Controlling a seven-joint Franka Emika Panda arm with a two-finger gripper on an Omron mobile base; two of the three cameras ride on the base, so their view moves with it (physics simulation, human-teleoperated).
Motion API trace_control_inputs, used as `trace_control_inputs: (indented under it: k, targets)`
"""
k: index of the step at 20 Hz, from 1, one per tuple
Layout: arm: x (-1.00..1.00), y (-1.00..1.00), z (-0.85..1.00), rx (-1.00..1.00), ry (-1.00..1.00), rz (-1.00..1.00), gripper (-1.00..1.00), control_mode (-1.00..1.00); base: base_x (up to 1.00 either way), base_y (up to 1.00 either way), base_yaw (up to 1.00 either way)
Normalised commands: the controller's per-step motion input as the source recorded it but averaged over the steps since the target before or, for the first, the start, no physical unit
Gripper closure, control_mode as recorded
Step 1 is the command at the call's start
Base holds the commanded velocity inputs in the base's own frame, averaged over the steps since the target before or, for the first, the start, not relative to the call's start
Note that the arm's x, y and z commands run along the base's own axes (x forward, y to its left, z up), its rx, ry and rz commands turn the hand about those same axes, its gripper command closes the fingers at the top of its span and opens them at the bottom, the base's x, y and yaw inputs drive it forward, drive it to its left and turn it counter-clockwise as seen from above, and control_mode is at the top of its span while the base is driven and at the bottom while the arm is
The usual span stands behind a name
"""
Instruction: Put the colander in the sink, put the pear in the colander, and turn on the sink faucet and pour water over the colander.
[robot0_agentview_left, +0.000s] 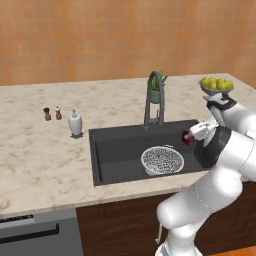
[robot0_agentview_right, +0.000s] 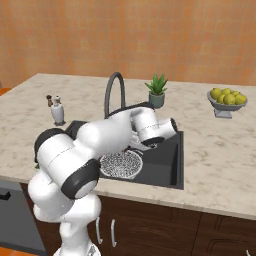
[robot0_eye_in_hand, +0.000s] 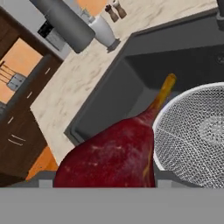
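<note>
Pear (robot0_eye_in_hand: 114, 155) sits pinched in the hand (robot0_agentview_left: 190, 136), over the sink's (robot0_agentview_left: 117, 150) right side, just right of the colander (robot0_agentview_left: 162, 160). Colander rests in the basin toward the front edge, below the faucet (robot0_agentview_left: 153, 97). Best move, I'd say: carry left until centred over the mesh, lower, then let go so it doesn't bounce out.
</note>
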Motion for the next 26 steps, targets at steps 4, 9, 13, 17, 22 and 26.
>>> trace_control_inputs:
  k: [4, 9, 13, 17, 22, 26]
  targets:
    - [0.33, 0.03, -0.62, -0.03, -0.10, 0.09, 1.00, -1.00, 0.00, 0.00, 0.00]
    - [0.12, 0.14, -0.44, 0.00, -0.19, 0.00, 1.00, -1.00, 0.00, 0.00, 0.00]
    - [0.14, 0.26, -0.32, 0.00, -0.08, 0.00, 1.00, -1.00, 0.00, 0.00, 0.00]
    - [0.19, 0.22, -0.25, -0.01, 0.00, 0.00, 1.00, -1.00, 0.00, 0.00, 0.00]
    - [0.19, 0.22, -0.40, -0.02, 0.00, 0.00, 1.00, -1.00, 0.00, 0.00, 0.00]
    - [0.23, 0.26, -0.46, -0.03, 0.00, 0.00, 1.00, -1.00, 0.00, 0.00, 0.00]
